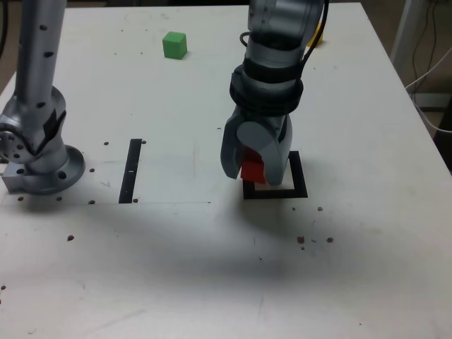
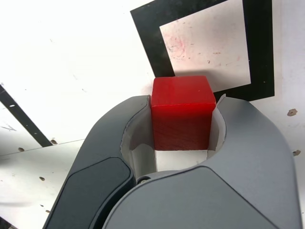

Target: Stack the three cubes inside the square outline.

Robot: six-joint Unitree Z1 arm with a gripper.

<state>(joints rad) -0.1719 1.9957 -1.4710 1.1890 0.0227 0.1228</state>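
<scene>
My gripper (image 1: pixel 248 167) is shut on the red cube (image 1: pixel 253 170), one jaw pressing each side of it. In the wrist view the red cube (image 2: pixel 182 112) sits between the jaws of the gripper (image 2: pixel 182 102), over one edge of the square outline (image 2: pixel 143 33). The exterior view shows the cube low over the left part of the square outline (image 1: pixel 301 189); whether it touches the table I cannot tell. The green cube (image 1: pixel 174 44) rests at the back of the table, far from the gripper. A sliver of yellow (image 1: pixel 316 35) peeks out behind the arm.
A narrow black strip (image 1: pixel 131 171) lies on the table at the exterior view's left of the outline and shows as the strip (image 2: pixel 21 119) in the wrist view. The arm's base (image 1: pixel 39 162) stands at the exterior view's left edge. Small dark specks dot the white table.
</scene>
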